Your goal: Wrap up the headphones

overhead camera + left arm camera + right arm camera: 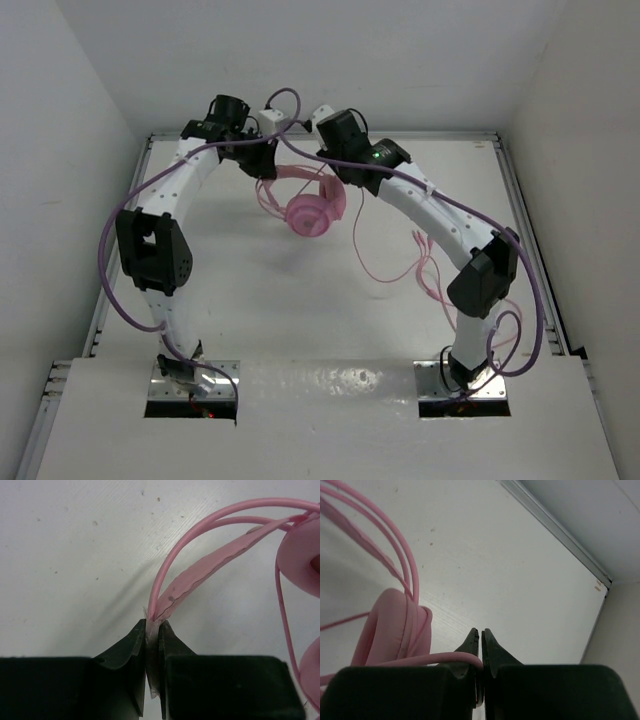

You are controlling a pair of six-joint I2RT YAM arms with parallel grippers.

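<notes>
Nearest the lens, the left gripper [152, 625] is clamped tight on the headband [210, 565], both dark fingers pressed against the flat strap where it meets the thin hoops. We judge that this hold anchors the headphones [315, 212] and keeps them, as it seems, raised off the table [300, 330] at its far middle, so the wire can pass around them. To the right, an earcup [390, 625] hangs just beside the right gripper [481, 632]. Its jaws are closed too, and the cable [435, 658] runs across one finger into the seam between them, apparently pinched there so it can be led around. Farther right, the rest of the cable lies in loose loops on the table near the right arm's base, not yet wound. We count one pair of headphones with two earcups, two thin hoops and one flat strap in the headband, one cable, and two grippers, each holding a part of the same thing.
</notes>
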